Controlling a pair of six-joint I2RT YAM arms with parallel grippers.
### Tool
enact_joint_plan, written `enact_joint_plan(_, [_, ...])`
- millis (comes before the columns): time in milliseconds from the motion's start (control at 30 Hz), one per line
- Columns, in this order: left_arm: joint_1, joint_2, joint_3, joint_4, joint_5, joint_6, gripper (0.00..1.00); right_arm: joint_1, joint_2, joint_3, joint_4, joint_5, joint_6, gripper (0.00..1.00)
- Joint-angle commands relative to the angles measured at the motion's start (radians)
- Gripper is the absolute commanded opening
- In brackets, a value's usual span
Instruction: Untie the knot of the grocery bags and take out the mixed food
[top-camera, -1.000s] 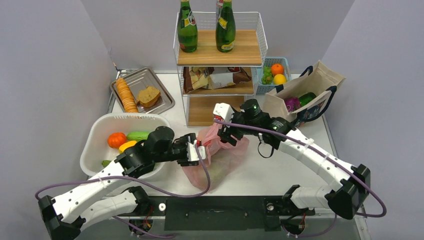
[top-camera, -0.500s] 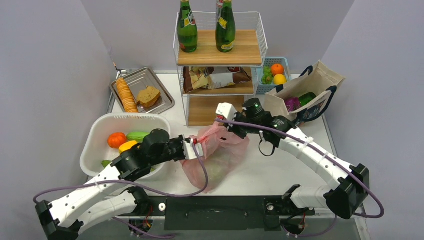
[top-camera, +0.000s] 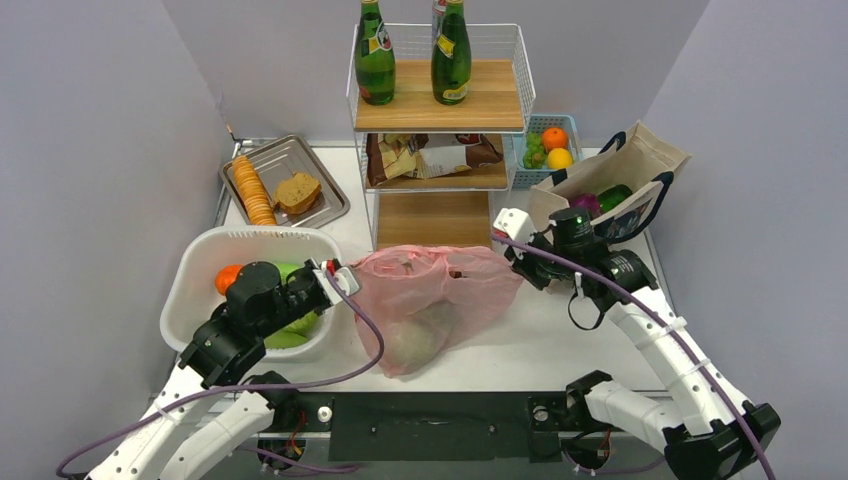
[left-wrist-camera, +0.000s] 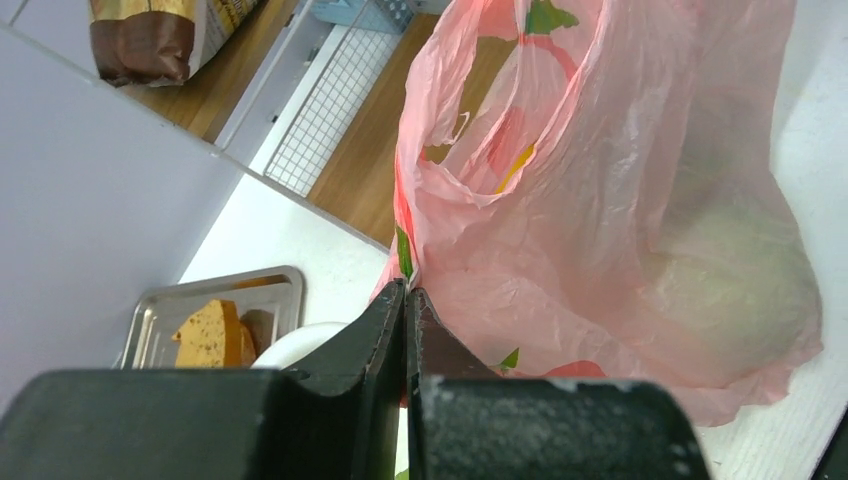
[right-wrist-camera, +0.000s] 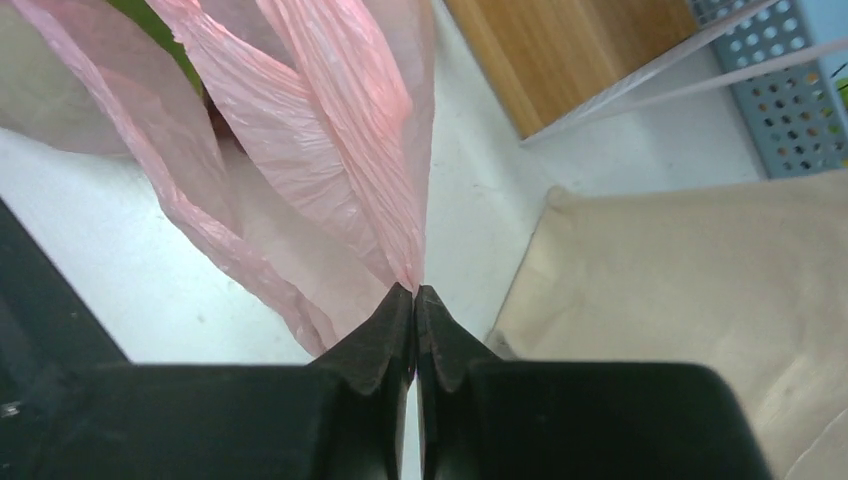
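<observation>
Well, at the far left a tray of crackers and bread lay at the back of the table. Nearer stood the white tub, with an orange fruit and a green thing in it. Over the tub's right rim, the left gripper had its jaws pressed together on the left edge of the pink bag. Its wrist view showed the fingers meeting with a fold of thin plastic caught between them. The bag lay on the table in front of the rack, where two green bottles stood on the top shelf. It was pulled taut sideways between the two grippers, and its lower part sagged toward the near edge around a pale lump (what it was could not be told through the plastic). Whether the handles were tied could not be made out. At the bag's right end, the right gripper was likewise closed tight on a pleated strip of pink plastic. Behind it sat a blue basket of fruit, and just beside it, to the right, the tote.
</observation>
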Motion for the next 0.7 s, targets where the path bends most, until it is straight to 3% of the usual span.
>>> enact_joint_plan(0, [0.022, -0.009, 0.039, 0.006, 0.185, 0.001, 0.00, -0.009, -0.022, 0.017, -0.084, -0.045, 0.002, 0.07])
enact_joint_plan(33, [0.021, -0.006, 0.041, 0.002, 0.220, 0.036, 0.00, -0.004, -0.015, 0.049, -0.078, -0.059, 0.020, 0.29])
enact_joint_plan(100, [0.014, 0.019, 0.056, -0.015, 0.290, 0.080, 0.00, 0.018, 0.020, 0.095, -0.022, -0.056, 0.079, 0.56])
enact_joint_plan(233, [0.010, 0.080, 0.090, -0.034, 0.380, 0.177, 0.00, 0.112, 0.080, 0.158, 0.086, -0.010, 0.145, 0.72])
enact_joint_plan(367, [-0.001, 0.102, 0.093, -0.023, 0.413, 0.251, 0.00, 0.183, 0.159, 0.206, 0.142, 0.006, 0.149, 0.75])
enact_joint_plan(467, [-0.017, 0.100, 0.094, -0.018, 0.413, 0.287, 0.00, 0.216, 0.206, 0.217, 0.167, 0.039, 0.124, 0.73])
enact_joint_plan(500, [-0.022, 0.098, 0.095, -0.018, 0.410, 0.292, 0.00, 0.222, 0.226, 0.215, 0.166, 0.043, 0.101, 0.67])
enact_joint_plan(667, [-0.022, 0.052, 0.097, -0.032, 0.349, 0.312, 0.00, 0.192, 0.242, 0.204, 0.068, 0.060, 0.010, 0.11])
